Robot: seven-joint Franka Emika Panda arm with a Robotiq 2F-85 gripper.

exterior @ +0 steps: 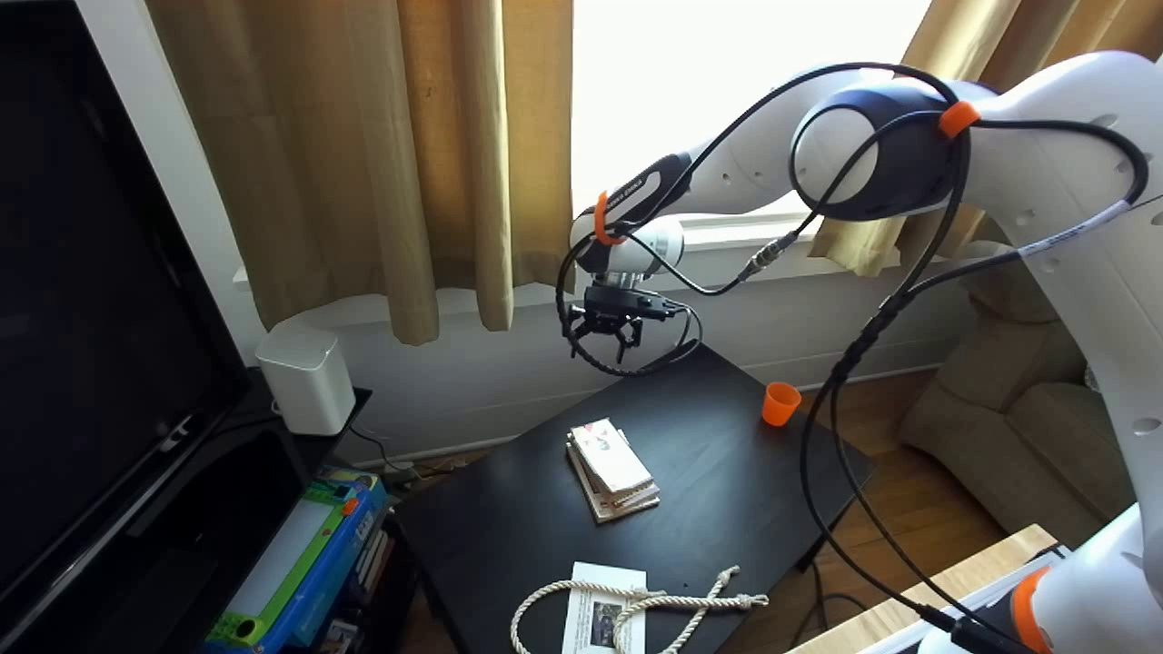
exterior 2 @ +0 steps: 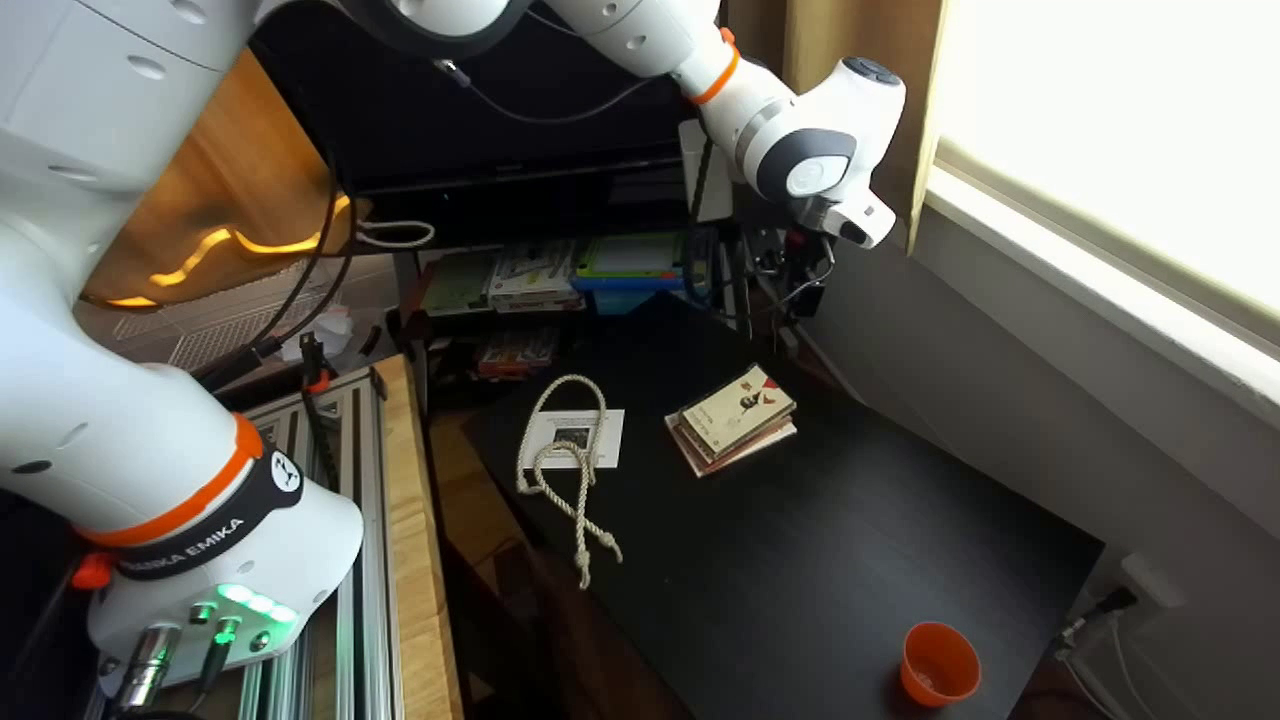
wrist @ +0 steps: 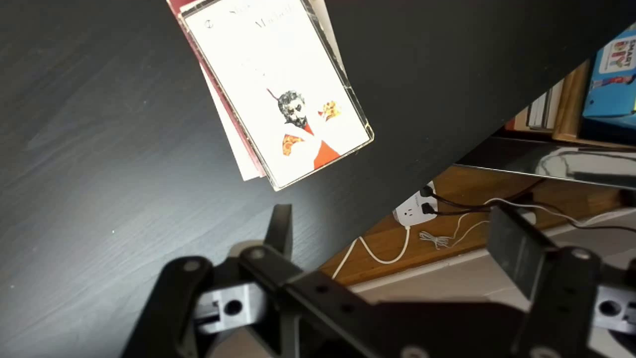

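Several books (exterior: 613,468) lie flat in a stack on the dark counter (exterior: 727,490), broad covers down, which I'd guess keeps the pile steady; the lower ones sit slightly twisted and jut out from under the top book (wrist: 258,94), so it looks casually piled. The top book's long axis runs slantwise toward the window wall (exterior: 436,391), its bearded figure (wrist: 294,108) at the end nearer that wall and the gripper (wrist: 400,236), the lettering (wrist: 275,17) at the far end. The gripper hangs above, clear of the books, its fingers (wrist: 519,253) spread wide apart with nothing between them. Farther along the counter, a rope (exterior: 704,603) lies in loose loops across a printed sheet (exterior: 581,619), without much arranging by the look of it, and an orange cup (exterior: 780,405) stands upright near the edge, open end up.
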